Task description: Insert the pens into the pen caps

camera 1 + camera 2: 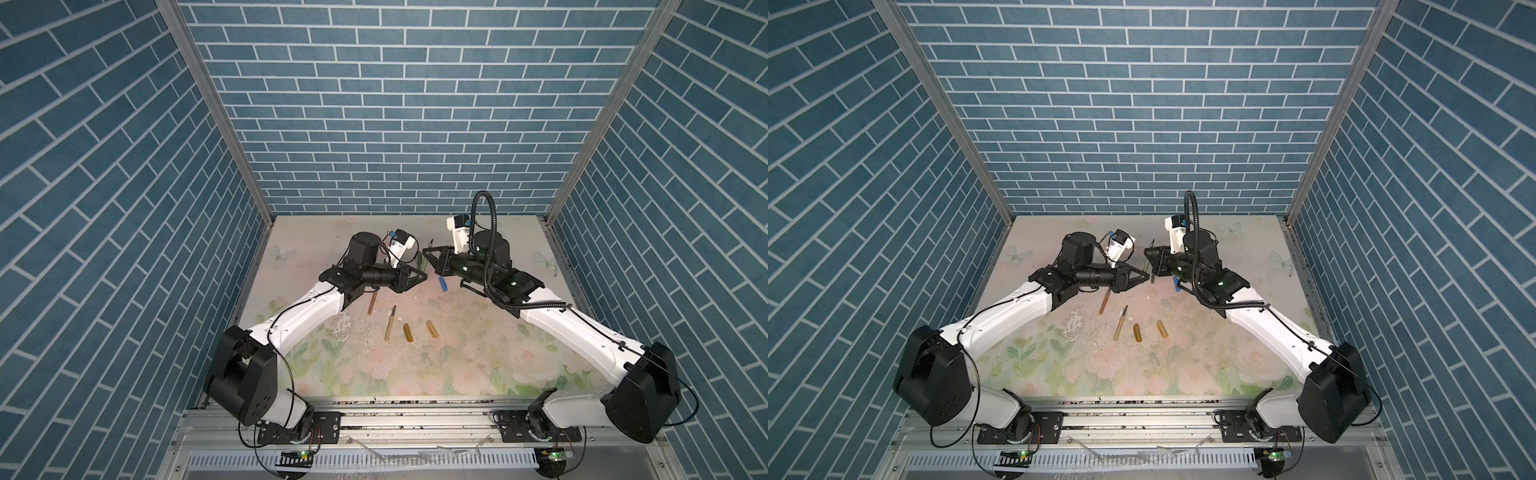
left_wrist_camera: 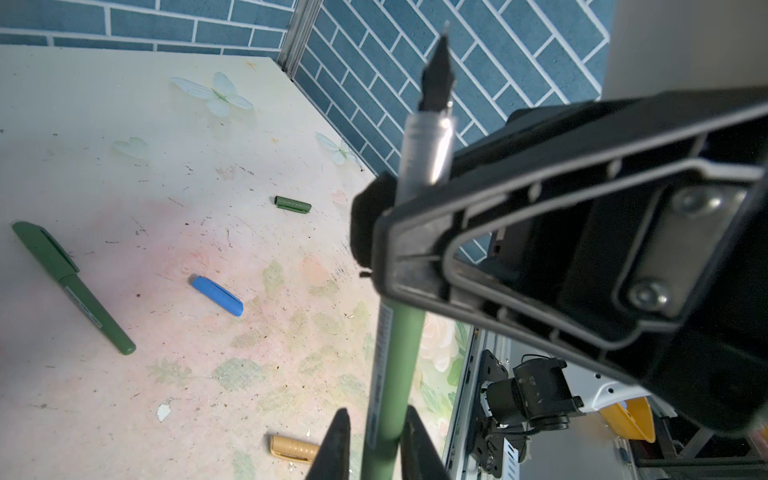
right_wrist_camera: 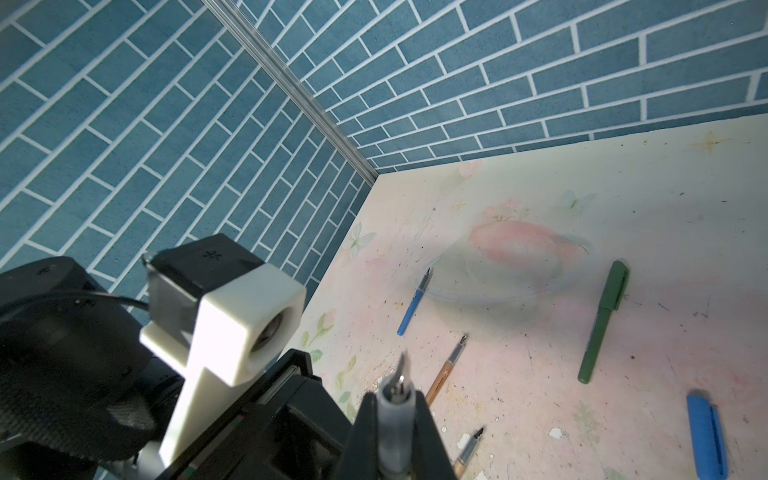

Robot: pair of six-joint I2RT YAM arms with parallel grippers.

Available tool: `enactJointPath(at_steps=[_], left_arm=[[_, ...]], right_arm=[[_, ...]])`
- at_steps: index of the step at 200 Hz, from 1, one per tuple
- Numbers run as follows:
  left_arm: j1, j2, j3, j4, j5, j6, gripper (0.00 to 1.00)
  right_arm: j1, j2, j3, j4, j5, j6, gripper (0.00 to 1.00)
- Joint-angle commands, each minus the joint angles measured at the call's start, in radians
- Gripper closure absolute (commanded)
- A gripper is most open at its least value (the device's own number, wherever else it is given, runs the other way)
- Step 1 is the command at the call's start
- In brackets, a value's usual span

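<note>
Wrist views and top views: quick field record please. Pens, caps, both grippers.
right gripper: jaws shut on green pen, tip bare
left gripper: jaws either side of that pen's barrel; contact unclear
capped green pen: lying on table
loose caps: blue cap, green cap, two amber caps
loose pens: blue pen, two tan pens, all uncapped

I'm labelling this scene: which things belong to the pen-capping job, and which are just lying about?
Job: dark green uncapped pen in the right gripper; short green cap; slim blue pen; stubby blue cap; two golden-brown pens; two amber caps; capped green pen.
Lying about: white flakes.
</note>
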Motion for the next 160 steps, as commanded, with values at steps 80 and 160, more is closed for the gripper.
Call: enactJointPath(at_steps=[80,160], left_arm=[[-0.004,-0.027,-0.005,0.034,-0.057,0.003,1.0],[-0.013,-0.126,-0.105,0.093,-0.312,0.001,1.0]], right_arm=[[-0.002,-0.016,0.037,0.006,-0.009,0.048,0.63],[-0.042,-0.124,0.168,-0.651,0.331,0.009,0.58]])
